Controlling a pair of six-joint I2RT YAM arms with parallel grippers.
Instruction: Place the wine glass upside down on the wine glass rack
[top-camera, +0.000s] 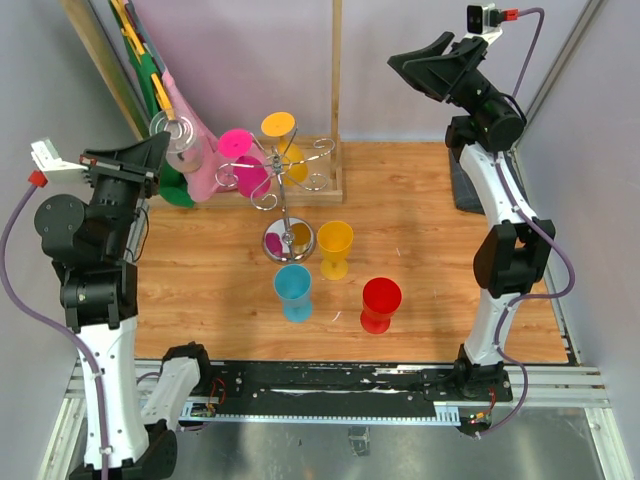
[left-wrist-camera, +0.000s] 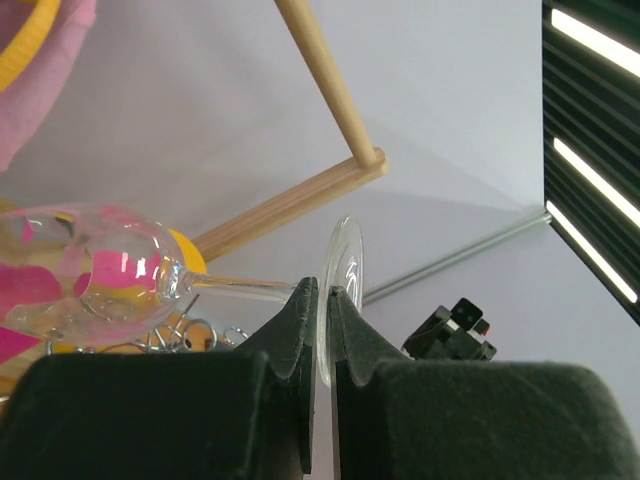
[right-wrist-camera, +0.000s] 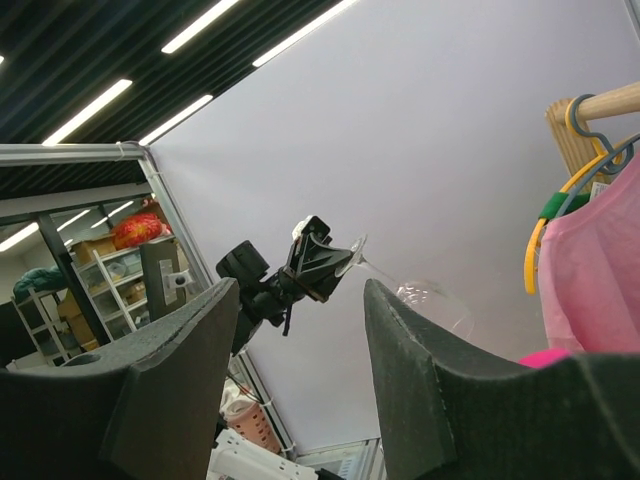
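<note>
The left gripper (left-wrist-camera: 322, 300) is closed to a narrow slit on the thin round foot of the clear glass wine glass (left-wrist-camera: 120, 270). The foot stands edge-on between the dark padded fingers. From there the slender stem runs sideways to the rounded bowl, so the glass lies roughly level in the left wrist view. Its transparent wall picks up pink and yellow reflections. The glass is in the air at the back left of the scene, beside a pink garment (top-camera: 205, 165) on hangers, and is apart from the rack.

The silver wire wine glass rack (top-camera: 288, 240) stands near the middle of the wood-grain worktop (top-camera: 430, 250) on a shiny round base. It has a thin pole and curled arms at the top. A pink plastic goblet (top-camera: 240, 155) and an orange one (top-camera: 280, 130) sit among those arms, foot uppermost.

In front of the rack, three matte plastic goblets stand upright with their mouths up: yellow (top-camera: 335, 245), blue (top-camera: 293, 290) and red (top-camera: 380, 303). A light wooden frame with an upright post (top-camera: 336, 90) rises behind.

The right gripper (right-wrist-camera: 300, 290) is raised at the back right, with its jaws parted around nothing.
</note>
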